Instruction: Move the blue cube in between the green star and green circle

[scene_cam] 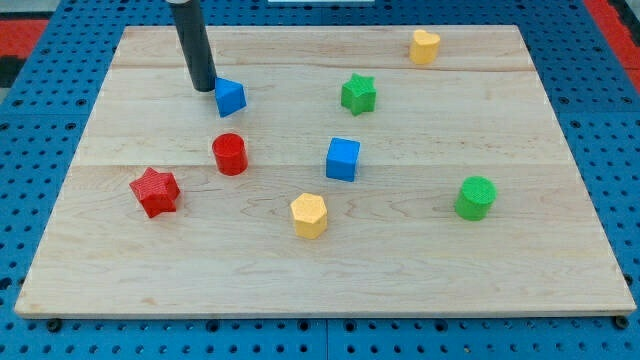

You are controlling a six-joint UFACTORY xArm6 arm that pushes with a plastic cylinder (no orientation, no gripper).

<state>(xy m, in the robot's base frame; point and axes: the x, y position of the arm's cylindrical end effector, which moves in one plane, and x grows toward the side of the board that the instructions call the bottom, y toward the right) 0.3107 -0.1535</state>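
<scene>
Near the board's [560,150] top edge, my tip [204,88] seemingly touching blue block [230,97].

Views: one camera only, nothing shared.
Position: above the tabletop's [320,270] near edge at the view's bottom.
Facing: down and across, toward the far edge.
Nearness: moderate; the whole wooden board fits, blue pegboard [40,330] rimming it.

Eight blocks sat on the counter [560,250]: two blue [230,96] [342,159], two red [229,153] [154,191], two green [358,93] [476,197], two yellow [424,46] [309,214].
</scene>
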